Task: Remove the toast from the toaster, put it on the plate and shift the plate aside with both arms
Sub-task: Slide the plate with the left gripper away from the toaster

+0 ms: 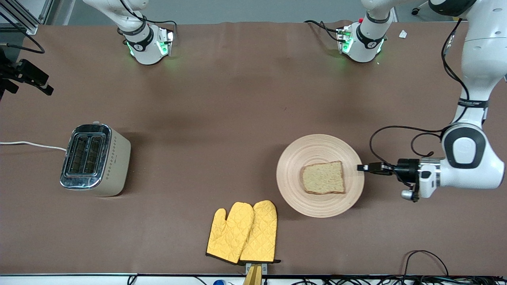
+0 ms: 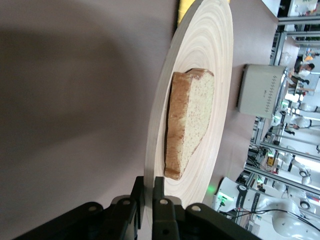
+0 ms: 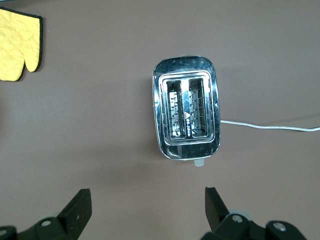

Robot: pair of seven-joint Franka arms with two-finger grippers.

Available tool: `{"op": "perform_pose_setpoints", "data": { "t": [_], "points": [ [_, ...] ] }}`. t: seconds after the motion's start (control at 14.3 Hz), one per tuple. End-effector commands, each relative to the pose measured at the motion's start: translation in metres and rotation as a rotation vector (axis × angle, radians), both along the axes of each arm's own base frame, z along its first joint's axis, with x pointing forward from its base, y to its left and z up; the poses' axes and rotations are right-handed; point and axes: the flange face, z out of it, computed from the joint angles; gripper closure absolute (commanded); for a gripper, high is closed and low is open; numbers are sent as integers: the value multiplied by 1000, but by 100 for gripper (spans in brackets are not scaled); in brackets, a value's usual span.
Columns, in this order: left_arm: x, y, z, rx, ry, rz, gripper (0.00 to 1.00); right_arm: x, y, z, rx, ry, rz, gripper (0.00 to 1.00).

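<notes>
Yellow oven mitts sit at the desk edge nearest the front camera, a pair side by side, just nearer that camera than the plate and toward the right arm's end from it. Plate is held up clear of the desk, toast lying on it, slightly off-centre toward the camera. Left tool is raised at the plate's rim on the side toward the left arm's end, fingers pressed together on the rim, one above it and one below per the left wrist view. Toaster stands well apart from the plate toward the right arm's end, both slots empty, white cord trailing off. Right tool hangs high over the desk beside the toaster, fingers spread wide, holding nothing.
</notes>
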Motion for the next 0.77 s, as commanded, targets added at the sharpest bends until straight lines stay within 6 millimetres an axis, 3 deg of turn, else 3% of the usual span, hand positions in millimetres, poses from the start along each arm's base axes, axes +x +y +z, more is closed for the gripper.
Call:
{"op": "perform_pose_setpoints", "data": {
  "t": [0.0,0.21,0.35,0.63,0.7],
  "points": [
    [-9,44,-15,9,-6,-11,100,-1,1,3,18,8,9,0],
    [-21,100,-52,-21,-21,14,100,-1,2,3,18,8,11,0],
    [-28,127,-64,18,-28,-1,100,0,3,3,18,7,12,0],
    [-36,157,-72,50,-22,24,98,0,5,3,18,9,17,0],
    [-37,165,-75,87,-21,11,91,0,5,3,18,9,17,0]
  ]
}}
